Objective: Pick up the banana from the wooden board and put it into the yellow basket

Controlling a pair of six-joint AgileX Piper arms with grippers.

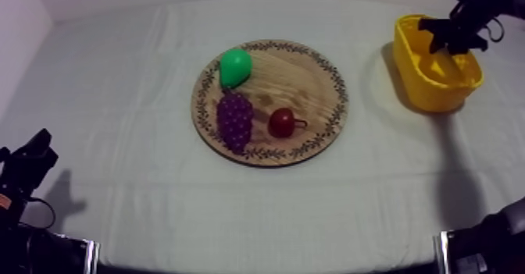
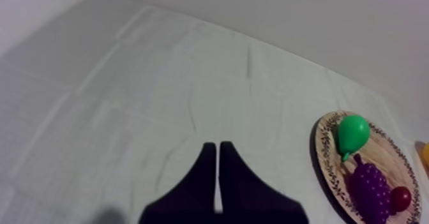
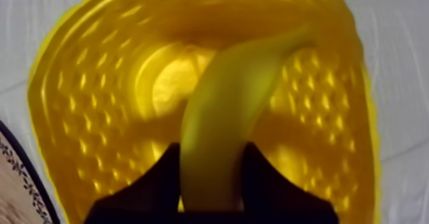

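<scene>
- Over the basket (image 3: 76, 86), the banana (image 3: 223, 105) hangs lengthwise, its far end reaching toward the basket's far wall; whether it touches the basket I cannot tell.
- Its near end sits between the two black fingers of the right pincer (image 3: 210, 153), which is grasping the banana, one finger on each side.
- From above, the right arm comes in at the upper right, and its pincer is above the basket's far part.
- The basket stands at the right side of the desk (image 1: 117, 74), well apart from the board (image 1: 312, 82).
- On the board lie a pear (image 1: 234, 66), grapes (image 1: 234, 121) just below it and touching it, and a small red fruit (image 1: 281, 122) just beside the grapes.
- The left pincer (image 2: 218, 150) is clenched on nothing, its fingers lying together as a narrow wedge over bare cloth, well apart from the board.
</scene>
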